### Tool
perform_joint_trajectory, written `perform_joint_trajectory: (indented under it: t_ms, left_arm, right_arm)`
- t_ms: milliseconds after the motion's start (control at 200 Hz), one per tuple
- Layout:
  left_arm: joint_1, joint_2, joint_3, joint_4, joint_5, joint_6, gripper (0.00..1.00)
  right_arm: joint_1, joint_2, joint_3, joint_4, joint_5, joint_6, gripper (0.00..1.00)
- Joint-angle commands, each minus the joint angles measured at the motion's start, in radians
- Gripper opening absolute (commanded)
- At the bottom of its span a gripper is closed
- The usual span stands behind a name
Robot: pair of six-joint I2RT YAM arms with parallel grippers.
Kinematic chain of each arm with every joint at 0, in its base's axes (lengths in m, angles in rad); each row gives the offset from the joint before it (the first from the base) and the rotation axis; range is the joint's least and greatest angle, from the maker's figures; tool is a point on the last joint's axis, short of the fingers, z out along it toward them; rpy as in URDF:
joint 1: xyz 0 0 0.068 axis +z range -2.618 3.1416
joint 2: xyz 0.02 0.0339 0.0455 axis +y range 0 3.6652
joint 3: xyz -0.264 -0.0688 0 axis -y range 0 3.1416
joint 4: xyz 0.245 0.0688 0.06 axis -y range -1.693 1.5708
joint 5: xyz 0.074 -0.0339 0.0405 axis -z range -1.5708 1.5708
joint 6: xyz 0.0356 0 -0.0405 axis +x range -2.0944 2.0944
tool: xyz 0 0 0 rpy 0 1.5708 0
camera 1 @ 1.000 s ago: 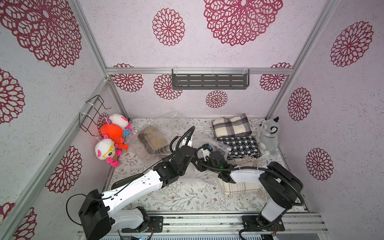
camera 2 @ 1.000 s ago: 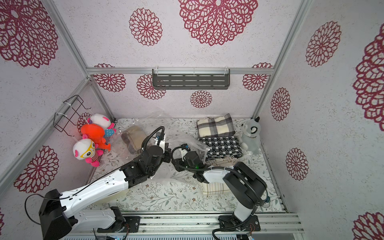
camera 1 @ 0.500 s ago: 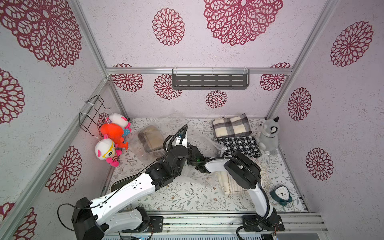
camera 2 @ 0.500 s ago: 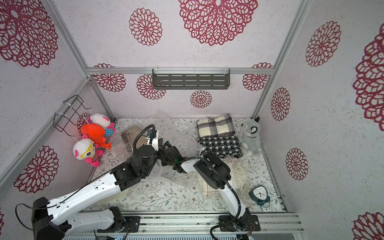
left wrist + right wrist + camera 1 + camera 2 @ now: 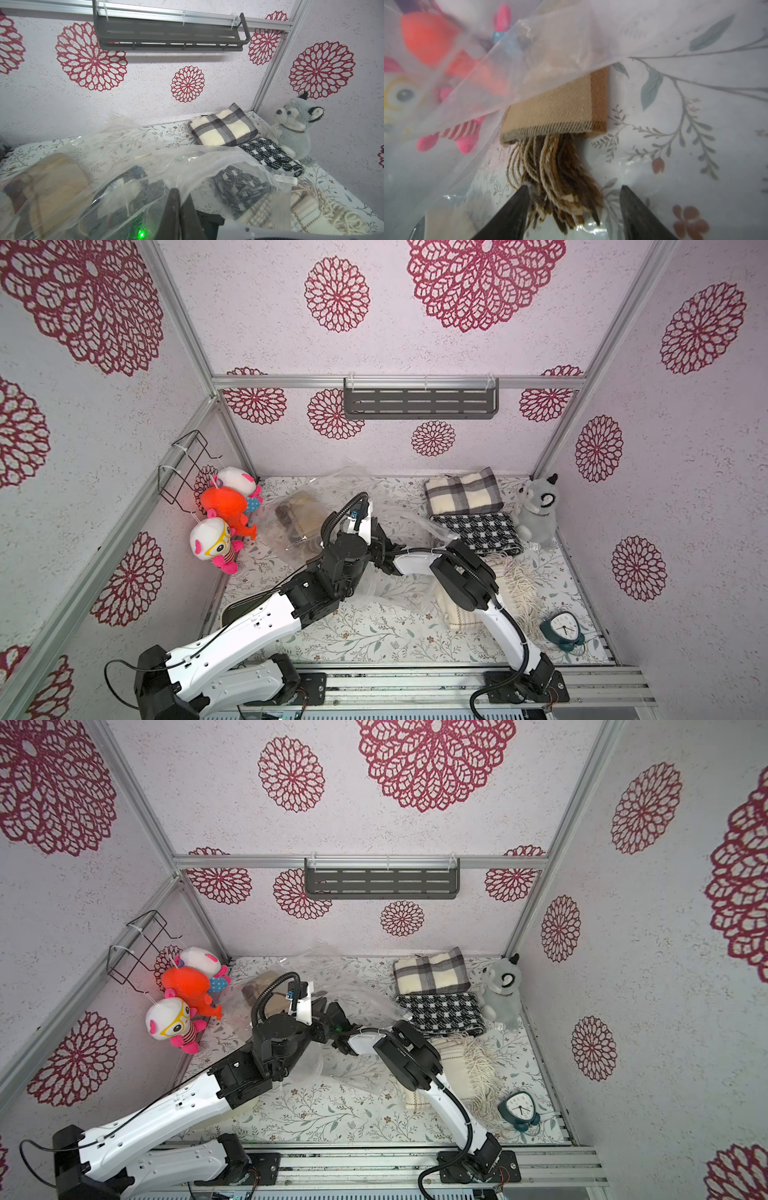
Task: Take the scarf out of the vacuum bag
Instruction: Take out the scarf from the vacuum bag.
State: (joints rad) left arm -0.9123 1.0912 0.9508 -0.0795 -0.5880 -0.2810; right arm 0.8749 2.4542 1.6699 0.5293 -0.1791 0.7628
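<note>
Leftmost, inside the vacuum bag (image 5: 187, 158), lies the tan scarf (image 5: 556, 108). My left gripper (image 5: 178, 207) is pinched shut on the bag's film. I judge the right gripper (image 5: 573, 187) nearer: jaws wide, fringe (image 5: 550, 166) pointing straight between them.

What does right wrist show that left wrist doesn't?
Right wrist only: right gripper open, jaws either side of the fringe of the tan scarf; colourful plush toys blurred through the film. Left wrist only: left gripper shut on the film, grey shelf, plaid scarf, black-and-white scarf, grey plush. Both: vacuum bag with the tan scarf inside.
</note>
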Motion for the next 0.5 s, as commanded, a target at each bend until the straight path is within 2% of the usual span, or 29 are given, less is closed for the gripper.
perform_joint_trajectory:
  t_ms: [0, 165, 360, 495]
  left_arm:
    - [-0.016, 0.003, 0.02, 0.038, 0.035, 0.003, 0.0]
    - [-0.023, 0.028, 0.048, 0.033, 0.032, 0.011, 0.0]
    - [-0.034, 0.012, 0.049, 0.049, 0.055, 0.003, 0.0]
    - [-0.051, 0.024, 0.066, 0.049, 0.076, 0.001, 0.0]
  right_arm:
    - [-0.005, 0.013, 0.05, 0.055, 0.036, 0.065, 0.73]
    - [-0.004, 0.064, 0.128, 0.056, 0.071, 0.086, 0.75]
    - [0.001, 0.158, 0.262, 0.073, 0.055, 0.127, 0.76]
    - [0.006, 0.179, 0.269, 0.107, 0.069, 0.138, 0.76]
